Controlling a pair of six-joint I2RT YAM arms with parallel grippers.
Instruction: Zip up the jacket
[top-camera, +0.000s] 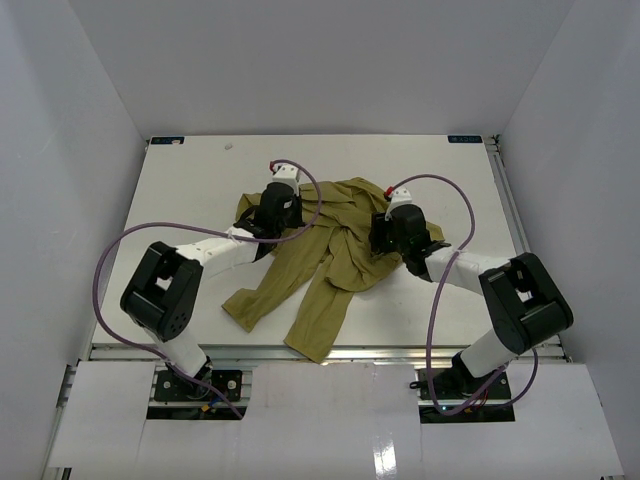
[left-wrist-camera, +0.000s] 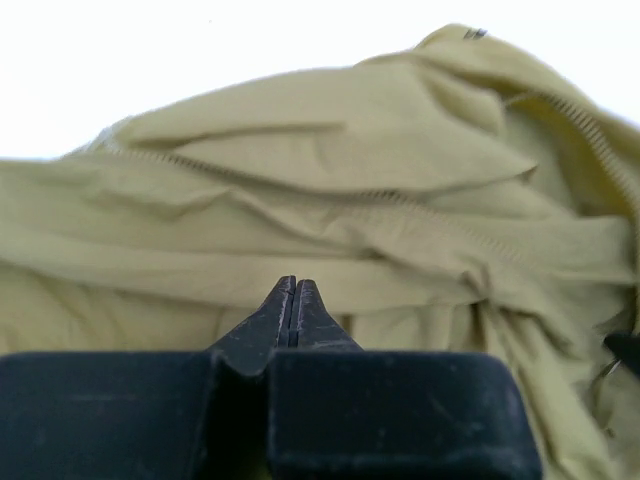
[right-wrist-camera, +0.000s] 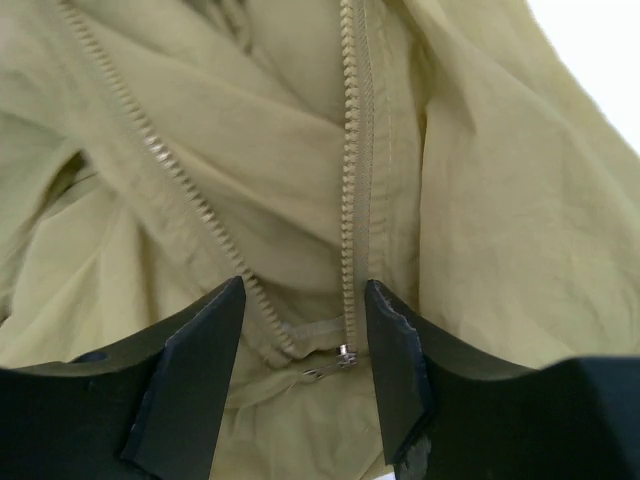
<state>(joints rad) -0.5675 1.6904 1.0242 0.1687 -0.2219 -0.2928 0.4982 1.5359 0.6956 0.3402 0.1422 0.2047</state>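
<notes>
The soft olive-green cloth jacket (top-camera: 330, 255) lies bunched up in the middle of the flat white bench (top-camera: 190, 180). Two long parts of it reach toward the near edge. The black two-finger left gripper (left-wrist-camera: 291, 287) is over the jacket's left side, its jaws pressed together, with folds just in front. The black two-finger right gripper (right-wrist-camera: 305, 300) is over the jacket's right side. Between its parted jaws, two rows of zip teeth (right-wrist-camera: 350, 150) meet at the small metal zip slider (right-wrist-camera: 343, 357).
</notes>
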